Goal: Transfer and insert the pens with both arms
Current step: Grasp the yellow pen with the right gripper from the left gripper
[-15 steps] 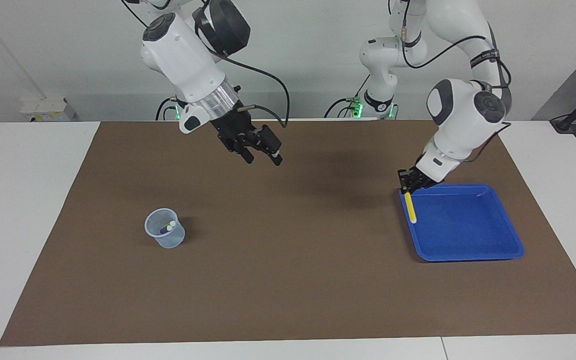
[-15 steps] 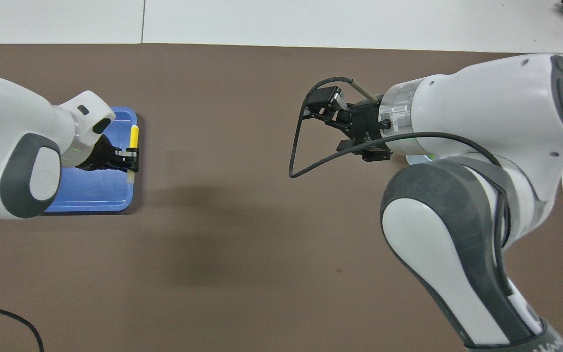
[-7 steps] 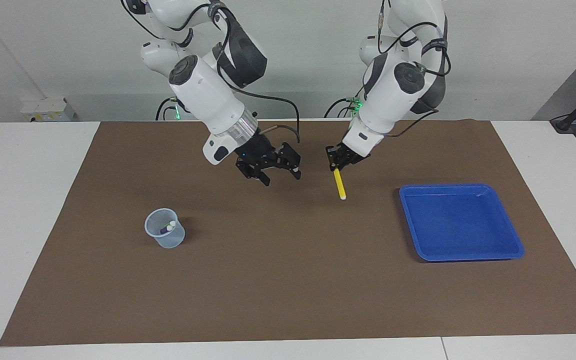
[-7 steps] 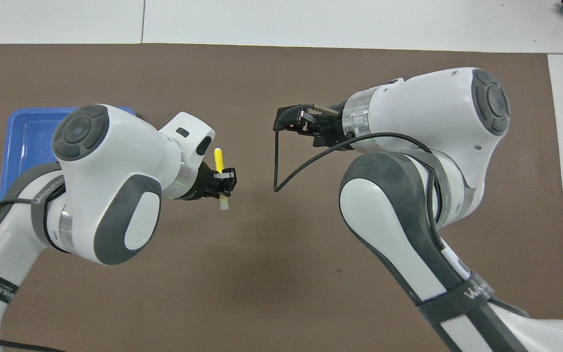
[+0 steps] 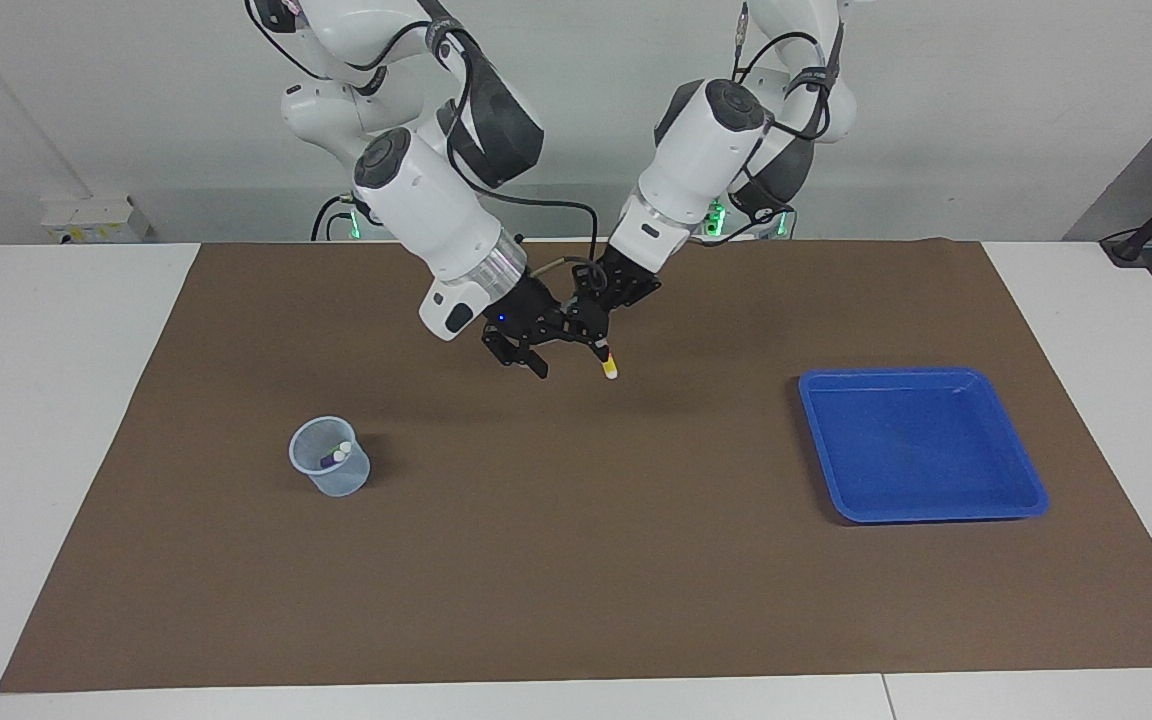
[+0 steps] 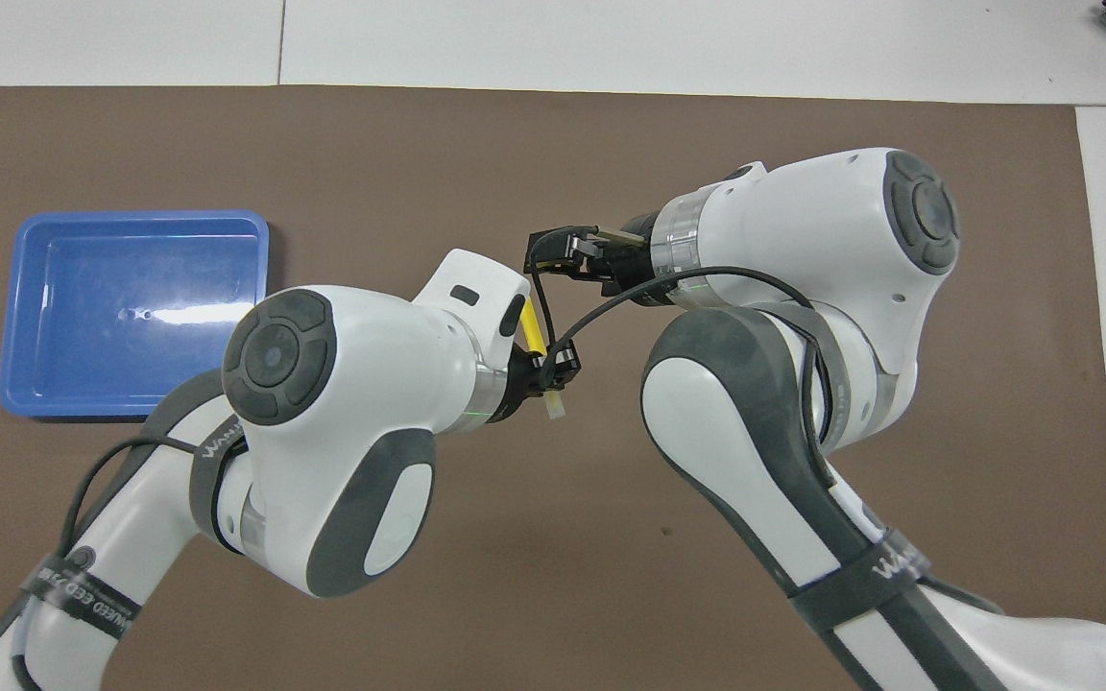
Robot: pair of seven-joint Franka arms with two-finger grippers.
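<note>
My left gripper (image 5: pixel 604 300) is shut on the yellow pen (image 5: pixel 611 368) and holds it tilted above the middle of the mat. In the overhead view the yellow pen (image 6: pixel 534 331) shows its pale cap sticking out below the left gripper (image 6: pixel 550 369). My right gripper (image 5: pixel 568 355) hangs open right beside the pen's yellow end, and one finger (image 5: pixel 597 346) partly covers the pen. I cannot tell whether it touches. The right gripper (image 6: pixel 558 259) faces the left one. Two more pens (image 5: pixel 329 461), one purple, stand in a clear cup (image 5: pixel 329 478) toward the right arm's end.
A blue tray (image 5: pixel 1021 500) lies on the brown mat toward the left arm's end, also seen as the tray (image 6: pixel 11 317) from overhead. The right arm hides the cup in the overhead view.
The left arm lifted the yellow pen out of the blue tray and carried it over to the middle of the mat. The right gripper, still open, came down to meet it.
</note>
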